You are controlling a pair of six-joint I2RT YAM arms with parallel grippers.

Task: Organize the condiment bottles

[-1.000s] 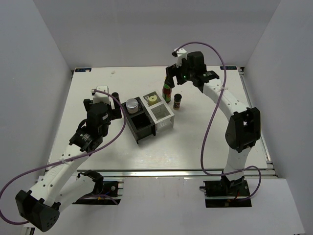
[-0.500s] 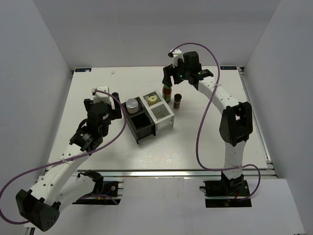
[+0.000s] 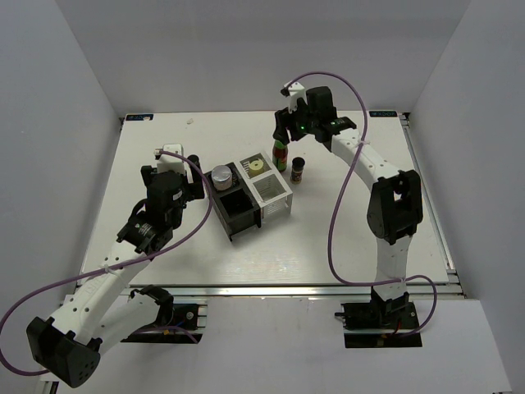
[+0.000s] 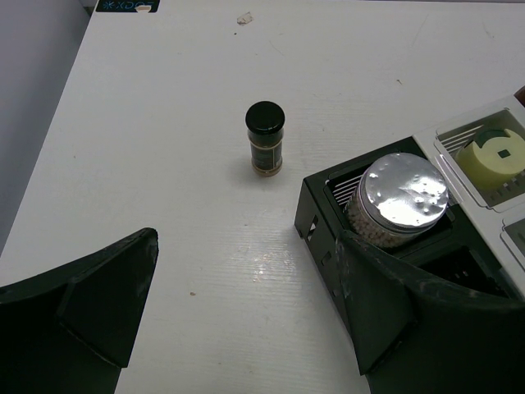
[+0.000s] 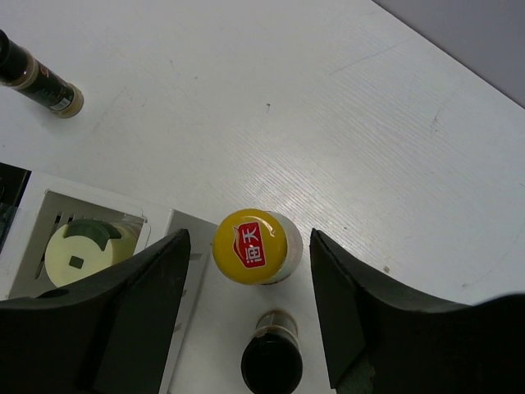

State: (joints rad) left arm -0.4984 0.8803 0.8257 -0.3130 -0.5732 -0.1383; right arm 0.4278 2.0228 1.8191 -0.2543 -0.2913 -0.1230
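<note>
The tall red-green sauce bottle (image 3: 280,153) with its yellow cap (image 5: 250,246) stands just behind the rack. My right gripper (image 3: 285,134) is open above it, one finger on each side of the cap (image 5: 248,240), not touching. A black-lidded spice jar (image 3: 299,171) stands beside the bottle (image 5: 271,361). The second spice jar (image 4: 265,138) stands alone on the table ahead of my open, empty left gripper (image 4: 246,312). The silver-lidded jar (image 4: 399,199) sits in a black rack compartment. The cream squat bottle (image 5: 82,253) sits in a white compartment.
The black-and-white divided rack (image 3: 243,215) stands mid-table, with its front black and white compartments empty. My left gripper's right finger (image 4: 385,312) is close to the rack's black wall. White walls enclose the table on three sides.
My right gripper has moved a little left and closer over the tall sauce bottle. The left arm and the bottles have not moved.
</note>
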